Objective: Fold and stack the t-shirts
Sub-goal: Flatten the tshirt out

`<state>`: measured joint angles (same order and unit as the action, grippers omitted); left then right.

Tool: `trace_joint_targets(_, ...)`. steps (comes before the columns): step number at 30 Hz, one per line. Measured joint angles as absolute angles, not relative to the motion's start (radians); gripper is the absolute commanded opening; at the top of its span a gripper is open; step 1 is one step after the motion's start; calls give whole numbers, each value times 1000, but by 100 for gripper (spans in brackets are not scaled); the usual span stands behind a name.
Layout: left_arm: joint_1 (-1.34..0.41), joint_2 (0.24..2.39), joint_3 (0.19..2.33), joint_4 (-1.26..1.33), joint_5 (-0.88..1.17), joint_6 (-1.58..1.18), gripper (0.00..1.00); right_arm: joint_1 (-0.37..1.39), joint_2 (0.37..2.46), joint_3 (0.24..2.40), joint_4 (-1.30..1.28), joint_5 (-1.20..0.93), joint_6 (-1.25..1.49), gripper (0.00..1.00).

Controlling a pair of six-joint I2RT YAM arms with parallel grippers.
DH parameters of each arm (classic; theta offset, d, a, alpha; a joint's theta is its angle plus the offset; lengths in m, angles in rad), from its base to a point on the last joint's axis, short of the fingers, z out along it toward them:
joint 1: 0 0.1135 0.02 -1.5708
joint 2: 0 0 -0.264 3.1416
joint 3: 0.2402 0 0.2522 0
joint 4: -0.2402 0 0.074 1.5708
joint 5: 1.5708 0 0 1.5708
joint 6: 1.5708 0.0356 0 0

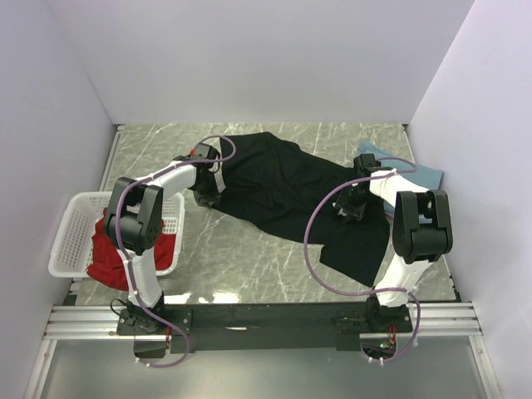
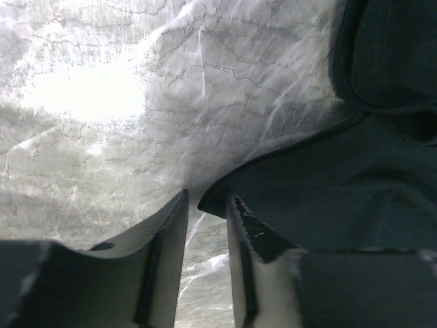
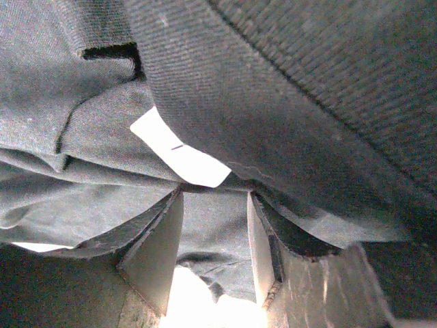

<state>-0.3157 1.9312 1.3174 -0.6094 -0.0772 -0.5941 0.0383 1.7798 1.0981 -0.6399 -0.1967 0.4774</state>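
1. White walls (image 1: 249, 58) close in a table (image 1: 249, 258) whose top is glossy grey-green stone pattern with pale veins.
2. The black t-shirt (image 1: 283, 179) lies loosely spread and creased, running from the middle of the far edge toward the near right corner. It is matte, finely ribbed knit with a stitched hem, and a small white rectangular label (image 3: 179, 150) sits on it.
3. The dusty-blue t-shirt (image 1: 420, 176) lies flat by the far right corner, partly under the black one.
4. The red t-shirt (image 1: 112, 262) is bunched in a white latticed plastic basket (image 1: 71, 229) at the left edge and spills over its near rim.
5. The left gripper (image 1: 206, 195) is low at the black shirt's left border. Its dark grey fingers are narrowly parted, with bare table showing in the gap and the curved hem just at their tips.
6. The right gripper (image 1: 349, 208) sits on the black shirt's right part. Its fingers stand apart with folds of black cloth across the gap, and I cannot tell whether they pinch it.
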Motion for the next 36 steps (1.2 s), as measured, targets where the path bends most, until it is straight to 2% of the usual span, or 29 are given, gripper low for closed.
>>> trace_joint_targets(4,-316,1935,1317,-606,-76,-588,19,38,1780,1098,-640,-196,477,50)
trace_joint_targets(5,-316,1935,1317,-605,-73,-587,10,38,1780,1098,-640,-196,477,50)
trace_joint_targets(7,-315,1937,1317,-598,-61,-587,1,38,1780,1098,-640,-196,477,50)
trace_joint_targets(17,-268,1944,1354,-616,16,-587,0,58,1789,1123,-667,-187,477,49)
trace_joint_targets(24,-176,1941,1502,-631,66,-589,0,142,1895,1287,-716,-175,476,49)
trace_joint_targets(29,-126,1915,1515,-632,83,-591,0,200,1977,1415,-744,-172,474,49)
trace_joint_targets(36,-106,1897,1513,-632,109,-587,0,227,1945,1449,-767,-174,478,50)
